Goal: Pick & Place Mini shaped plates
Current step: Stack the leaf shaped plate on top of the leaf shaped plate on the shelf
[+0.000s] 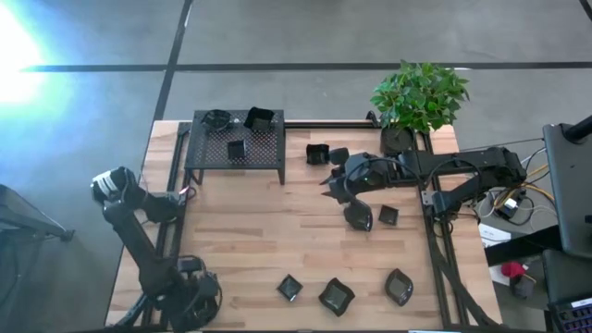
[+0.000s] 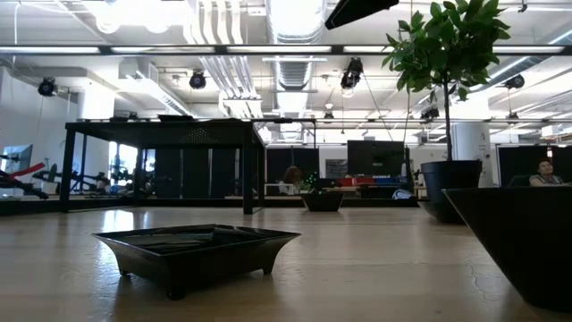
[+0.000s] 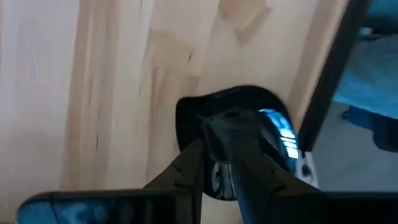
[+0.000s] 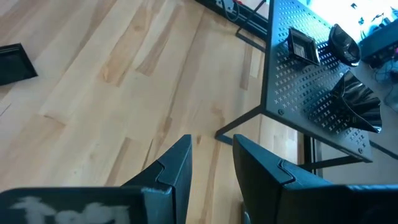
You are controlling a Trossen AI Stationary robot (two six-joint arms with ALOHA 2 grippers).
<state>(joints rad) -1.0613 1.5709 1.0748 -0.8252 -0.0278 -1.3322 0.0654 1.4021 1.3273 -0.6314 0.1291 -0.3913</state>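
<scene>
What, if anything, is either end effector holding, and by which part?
The left end effector is above a mini shaped plate but holds nothing yet; the right end effector holds nothing.

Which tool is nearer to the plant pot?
Right. The right tool is beside the plant pot, near the table's middle; the left tool is at the far left edge.
</scene>
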